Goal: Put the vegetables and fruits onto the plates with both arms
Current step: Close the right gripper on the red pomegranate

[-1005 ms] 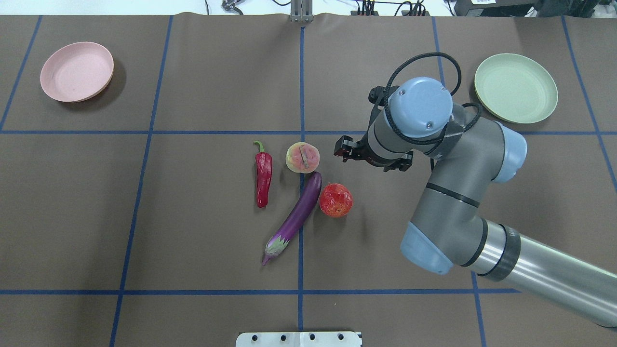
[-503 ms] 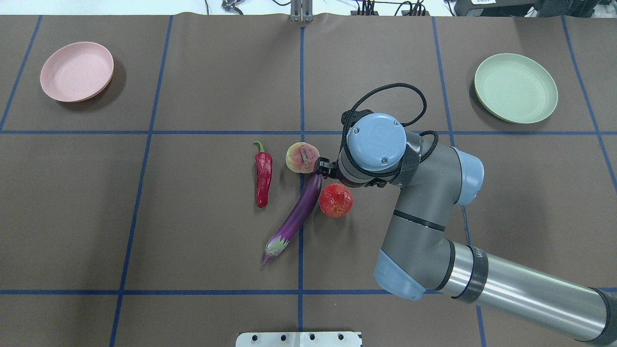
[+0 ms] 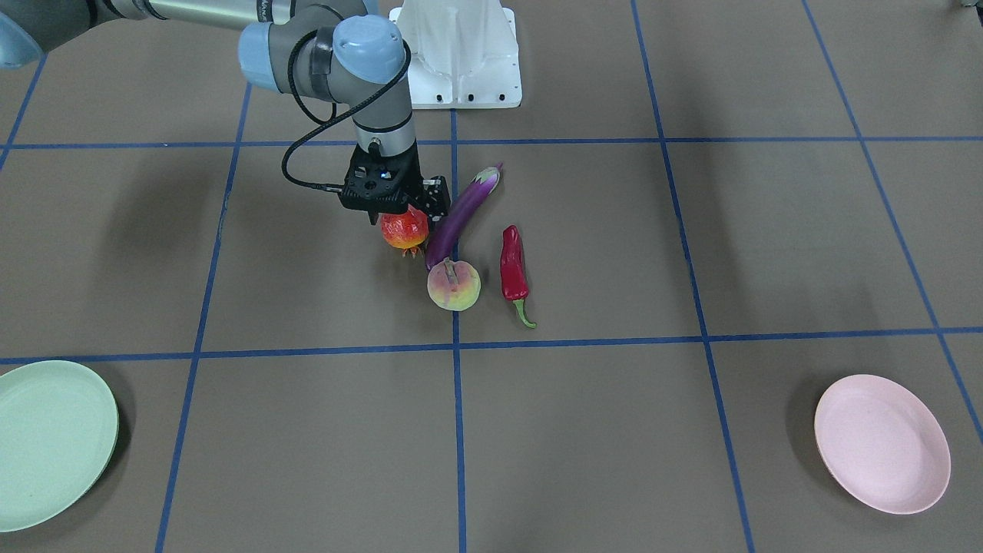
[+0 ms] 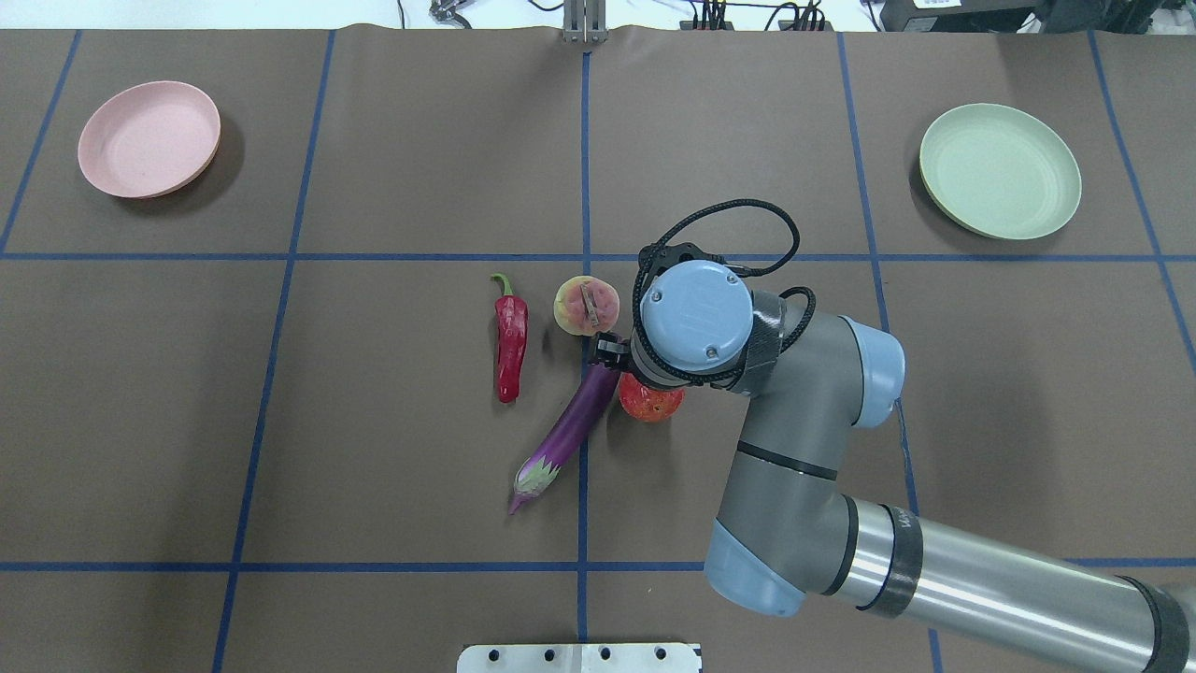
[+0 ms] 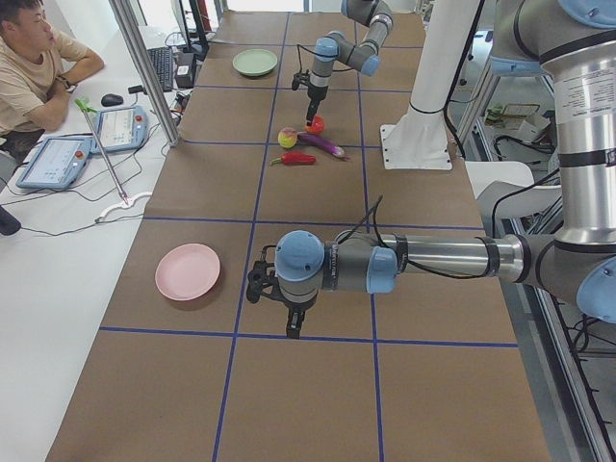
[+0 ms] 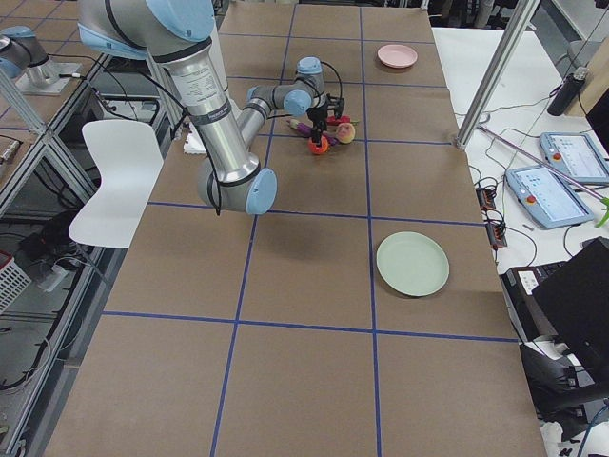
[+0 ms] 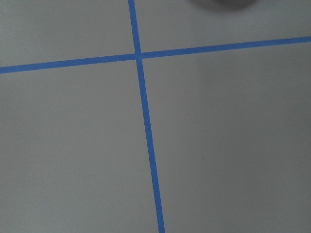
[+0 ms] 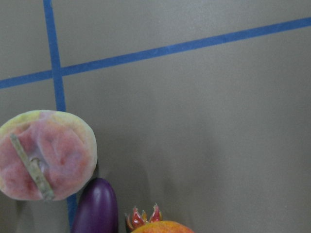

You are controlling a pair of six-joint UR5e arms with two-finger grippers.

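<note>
a brown paper sheet covers the long tabletop, cut into big squares by blue tape lines. the white base block sits at the top middle of the front-facing view. in the left side view a seated person leans at a white desk in the upper left, with control tablets beside a metal post. the right side view shows a white chair at its left edge.

the pink plate lies in the upper left of the overhead view and the green plate in the upper right, well apart. all four pieces of produce lie on the paper in the middle, off both plates. the chili pepper lies lengthwise at the left of the group. the peach is just right of its stem end. the eggplant slants down to the left, its round end near the peach, and the pomegranate is just beside it on the right.

the right arm enters from the lower right, its wrist over the pomegranate. the right pincer points straight down onto that fruit's top — its fingers look spread to either side of it and grip nothing. the right wrist view has the peach at lower left, with the eggplant tip and the pomegranate's crown at the bottom edge.

the left arm stretches across the near part of the left side view, the left pincer hanging above bare paper to the right of the pink plate — whether it is spread or closed cannot be told.
</note>
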